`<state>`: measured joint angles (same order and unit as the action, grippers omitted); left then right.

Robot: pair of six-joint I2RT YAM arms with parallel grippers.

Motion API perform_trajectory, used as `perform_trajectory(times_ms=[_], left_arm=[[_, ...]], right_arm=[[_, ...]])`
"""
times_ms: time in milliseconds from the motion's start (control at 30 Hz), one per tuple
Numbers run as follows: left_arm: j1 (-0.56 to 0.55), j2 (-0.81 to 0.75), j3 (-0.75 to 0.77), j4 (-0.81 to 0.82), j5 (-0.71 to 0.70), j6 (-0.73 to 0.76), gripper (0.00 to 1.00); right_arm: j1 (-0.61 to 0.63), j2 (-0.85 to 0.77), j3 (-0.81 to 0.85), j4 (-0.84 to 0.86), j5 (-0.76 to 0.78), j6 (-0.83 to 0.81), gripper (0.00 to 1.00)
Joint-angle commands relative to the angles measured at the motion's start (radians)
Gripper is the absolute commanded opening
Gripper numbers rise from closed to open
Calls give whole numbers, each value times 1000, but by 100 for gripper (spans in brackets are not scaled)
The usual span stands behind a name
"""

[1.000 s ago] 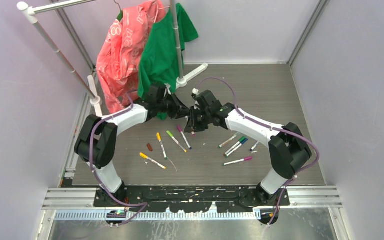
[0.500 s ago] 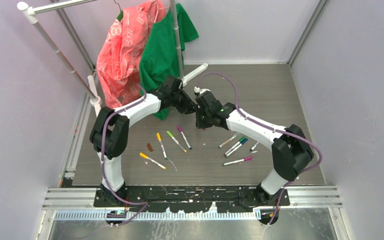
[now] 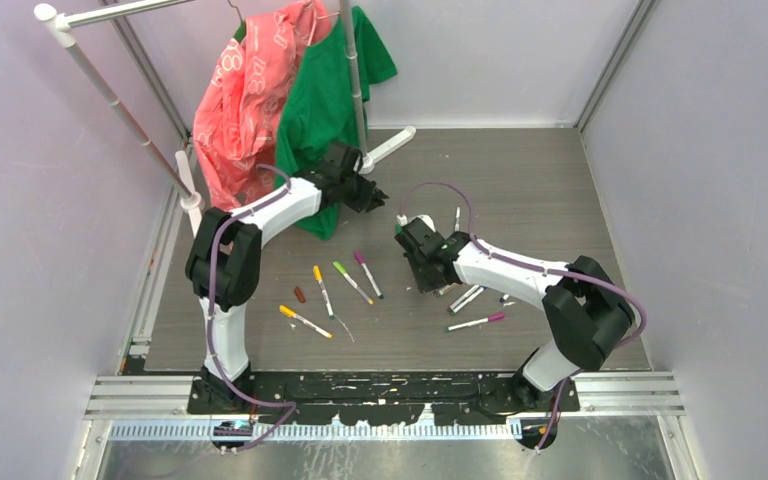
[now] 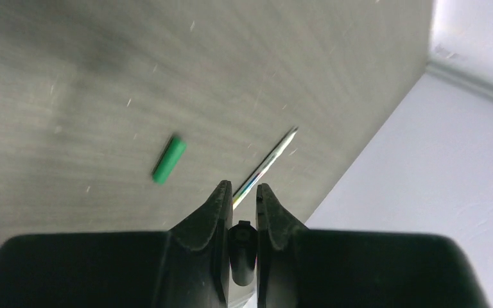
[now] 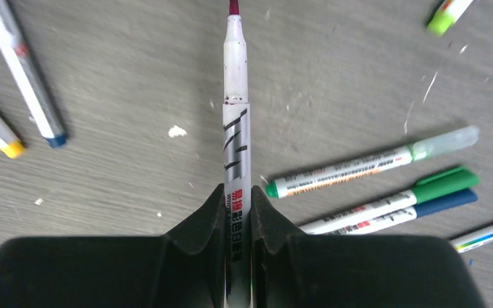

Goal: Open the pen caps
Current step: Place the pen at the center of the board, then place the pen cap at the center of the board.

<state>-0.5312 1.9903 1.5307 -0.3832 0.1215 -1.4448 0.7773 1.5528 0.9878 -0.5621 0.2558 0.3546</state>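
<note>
My left gripper (image 3: 373,195) (image 4: 241,190) is shut on a small dark pen cap (image 4: 242,247), held above the table near the green shirt. My right gripper (image 3: 428,276) (image 5: 237,192) is shut on a white-barrelled pen (image 5: 236,128) whose dark red tip (image 5: 233,6) is bare; it is low over the table. A loose green cap (image 4: 169,159) and a thin pen (image 4: 266,168) lie below the left gripper. Capped orange (image 3: 305,321), yellow (image 3: 322,290), green (image 3: 352,282) and magenta (image 3: 367,273) pens lie centre-left, with a brown cap (image 3: 299,294).
A clothes rack with a pink shirt (image 3: 245,100) and a green shirt (image 3: 325,100) stands at the back left, its white foot (image 3: 388,148) on the table. More pens lie by the right gripper: green-capped (image 5: 443,183), blue-capped (image 5: 446,202), magenta (image 3: 477,322).
The two grippers, together over the table's middle before, have drawn apart. The left one moved back toward the shirts with the cap; the right one dropped toward the table with the pen.
</note>
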Motion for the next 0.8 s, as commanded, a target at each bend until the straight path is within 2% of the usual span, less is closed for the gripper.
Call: perform_trajectory(times_ms=[0, 67, 167, 300, 433, 600, 767], left_arm=[[14, -12, 27, 186, -55, -45, 0], [17, 2, 17, 283, -15, -22, 0], [19, 32, 42, 293, 54, 76, 0], [16, 70, 128, 106, 108, 266, 0], [3, 108, 194, -127, 70, 450, 0], [-10, 131, 207, -258, -8, 543, 0], [-16, 181, 267, -332, -36, 598, 0]], right_arm=[[-19, -80, -26, -2, -77, 30, 1], [-39, -109, -35, 11, -110, 49, 1], [-91, -146, -22, 6, -136, 59, 1], [-200, -161, 22, -3, -153, 64, 1], [-271, -96, 82, -17, -94, 91, 1], [-304, -11, 122, 12, 36, 109, 1], [-375, 69, 139, 52, 58, 125, 1]])
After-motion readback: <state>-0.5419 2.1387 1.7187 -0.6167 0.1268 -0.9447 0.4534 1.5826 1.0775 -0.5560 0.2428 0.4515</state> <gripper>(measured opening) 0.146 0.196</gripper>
